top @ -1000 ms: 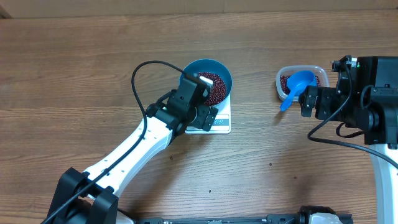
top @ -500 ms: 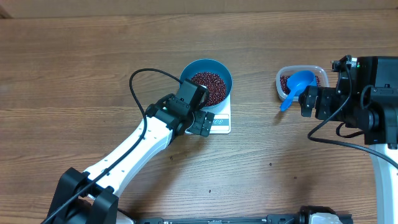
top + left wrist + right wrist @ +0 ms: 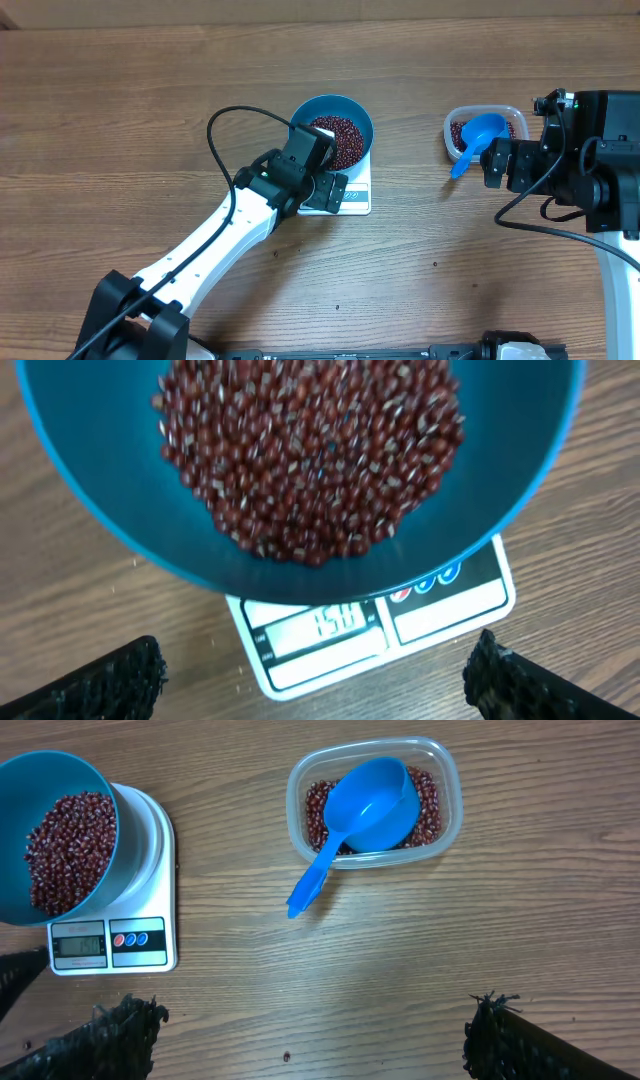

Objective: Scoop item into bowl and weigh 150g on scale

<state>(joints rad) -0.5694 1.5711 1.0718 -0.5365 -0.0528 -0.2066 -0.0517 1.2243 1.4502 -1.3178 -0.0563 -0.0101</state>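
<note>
Left arm [image 3: 225,240]: long white link, black joint housings, black base block. A thin black cable [image 3: 214,135] loops off it. Right arm [image 3: 605,165]: blocky black housings, small green light [image 3: 576,101] on top. Left fingertips [image 3: 115,680] and right fingertips [image 3: 110,1038]: black, ragged-edged.

wooden table [image 3: 400,970] under scale [image 3: 160,870], tub [image 3: 448,780]

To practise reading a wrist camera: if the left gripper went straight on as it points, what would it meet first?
Probably the scale, at its display edge, just under the bowl; depth is unclear, so the bowl might come first.
</note>
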